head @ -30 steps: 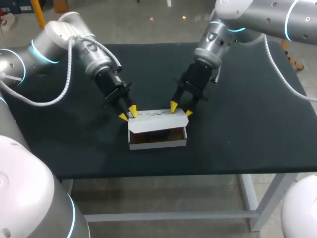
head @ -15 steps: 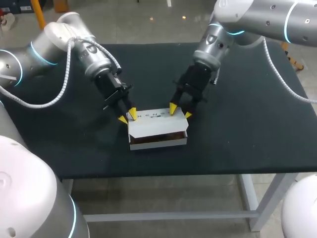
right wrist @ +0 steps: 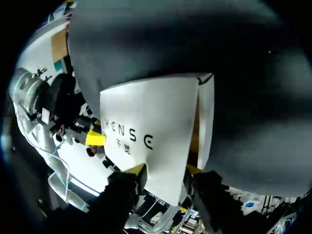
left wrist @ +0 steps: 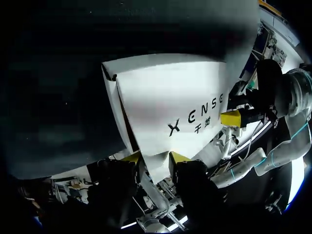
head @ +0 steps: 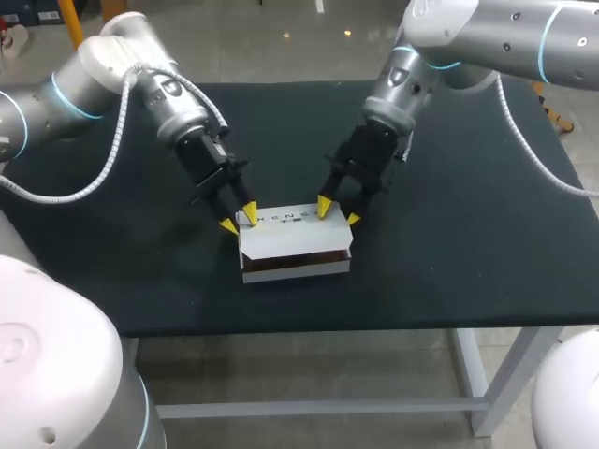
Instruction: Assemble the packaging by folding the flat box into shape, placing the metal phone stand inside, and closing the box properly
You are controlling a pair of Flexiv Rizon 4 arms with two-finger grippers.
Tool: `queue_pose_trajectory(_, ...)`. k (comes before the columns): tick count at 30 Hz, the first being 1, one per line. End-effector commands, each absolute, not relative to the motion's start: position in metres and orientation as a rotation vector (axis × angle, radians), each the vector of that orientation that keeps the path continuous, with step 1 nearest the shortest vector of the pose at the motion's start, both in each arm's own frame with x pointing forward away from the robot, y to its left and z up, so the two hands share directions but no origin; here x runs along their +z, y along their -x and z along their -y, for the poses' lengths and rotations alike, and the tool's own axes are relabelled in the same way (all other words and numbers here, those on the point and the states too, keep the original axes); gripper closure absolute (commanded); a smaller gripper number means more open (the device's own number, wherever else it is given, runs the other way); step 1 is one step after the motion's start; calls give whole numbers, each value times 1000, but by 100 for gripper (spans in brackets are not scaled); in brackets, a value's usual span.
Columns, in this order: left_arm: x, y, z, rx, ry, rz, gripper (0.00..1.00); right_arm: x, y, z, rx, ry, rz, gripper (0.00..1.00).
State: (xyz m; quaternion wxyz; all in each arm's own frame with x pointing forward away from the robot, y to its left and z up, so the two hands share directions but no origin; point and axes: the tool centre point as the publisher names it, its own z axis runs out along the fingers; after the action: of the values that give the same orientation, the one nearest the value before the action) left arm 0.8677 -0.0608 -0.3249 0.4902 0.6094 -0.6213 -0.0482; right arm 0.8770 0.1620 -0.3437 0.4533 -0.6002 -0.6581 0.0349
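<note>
From the head view: box (head: 298, 265) at mid-table (head: 468, 243), lid (head: 292, 234) tilted low over it, front slot dark inside, contents not to be made out. At the lid's rear corners, left gripper (head: 239, 219) and right gripper (head: 338, 212), both open. Clearer from the wrists: lid edge filling the gap between each pair of spread tips, print on the lid's face, a brown slit under its side.

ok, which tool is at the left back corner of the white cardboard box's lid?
The left tool, on the arm at the head view's left, sits at the left back corner of the white cardboard box lid. The right tool is at the opposite back corner.
</note>
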Motion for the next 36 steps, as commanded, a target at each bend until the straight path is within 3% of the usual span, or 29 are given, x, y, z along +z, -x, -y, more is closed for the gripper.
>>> queue_pose_trajectory(1, -311, -859, 53, 24, -1627, 1528, 62, -345, -875, -164, 80, 1488, 1628, 47)
queue_pose_trajectory(18, -302, -858, 38, 119, -1670, 1542, 59, -344, -875, -165, 60, 1498, 1634, 49)
queue_pose_trajectory(27, -286, -852, 28, 227, -1686, 1654, 51, -347, -876, -164, 56, 1501, 1630, 48)
queue_pose_trajectory(32, -271, -848, 27, 297, -1649, 1832, 0, -347, -875, -164, 49, 1505, 1631, 49)
queue_pose_trajectory(36, -261, -843, 33, 315, -1562, 2055, 0, -348, -877, -164, 45, 1508, 1628, 51)
